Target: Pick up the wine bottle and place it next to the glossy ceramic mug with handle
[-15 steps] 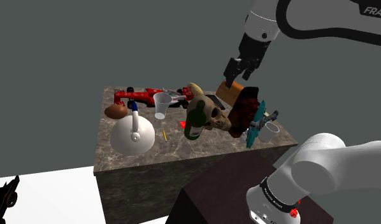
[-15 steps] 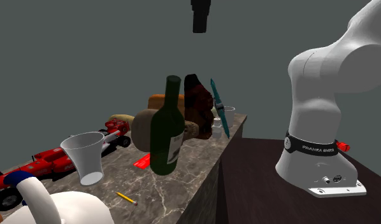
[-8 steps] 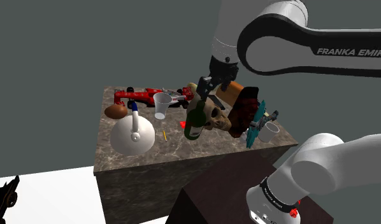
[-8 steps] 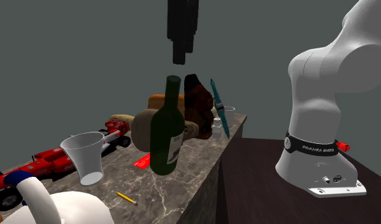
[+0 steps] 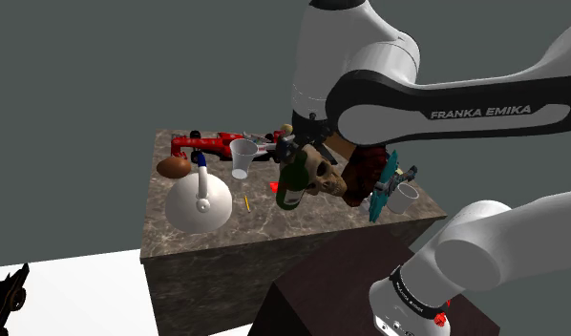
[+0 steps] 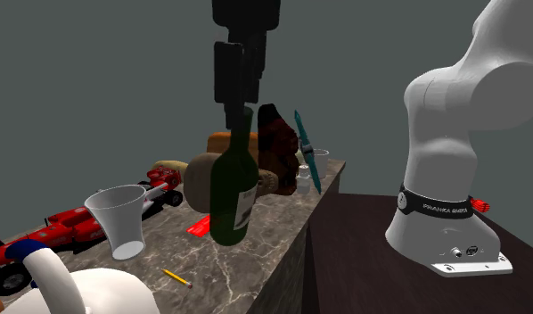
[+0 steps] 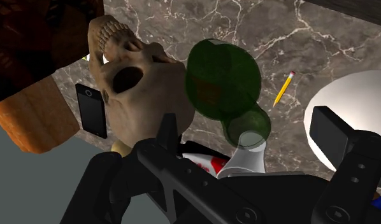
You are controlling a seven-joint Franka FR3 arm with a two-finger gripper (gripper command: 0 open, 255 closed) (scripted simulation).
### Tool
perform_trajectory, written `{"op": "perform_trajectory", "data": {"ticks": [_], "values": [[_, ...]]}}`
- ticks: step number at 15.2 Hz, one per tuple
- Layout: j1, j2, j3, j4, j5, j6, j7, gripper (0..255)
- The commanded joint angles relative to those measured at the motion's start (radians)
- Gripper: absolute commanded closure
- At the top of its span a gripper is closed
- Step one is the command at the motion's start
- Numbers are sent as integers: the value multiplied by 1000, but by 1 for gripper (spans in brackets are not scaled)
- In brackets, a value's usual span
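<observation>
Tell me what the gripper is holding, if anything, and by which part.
Nothing is held. The gripper is open, straddling the neck of the bottle without touching it.

Skull (image 5: 324,175) crowds 1 side of the wine bottle (image 5: 293,183); bare tabletop (image 5: 264,218) flanks the other

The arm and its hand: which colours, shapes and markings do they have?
The arm has white rounded shells and dark joints; one dark band carries white letters, FRANKA EMIKA. A black ring with lettering circles its base, with red parts beside it. The hand is all black, with two flat, blocky fingers.
</observation>
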Motion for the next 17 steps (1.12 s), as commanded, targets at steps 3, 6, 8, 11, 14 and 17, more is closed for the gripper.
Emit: {"op": "perform_trajectory", "data": {"ticks": [3, 6, 8, 11, 14, 17], "values": [[-7, 13, 2, -38, -9, 51, 7, 0], [-7, 13, 2, -38, -9, 51, 7, 0], [-7, 13, 2, -38, -9, 51, 7, 0], [-7, 13, 2, -38, -9, 51, 7, 255], [-7, 13, 2, -38, -9, 51, 7, 255], [-7, 13, 2, -38, -9, 51, 7, 255]]}}
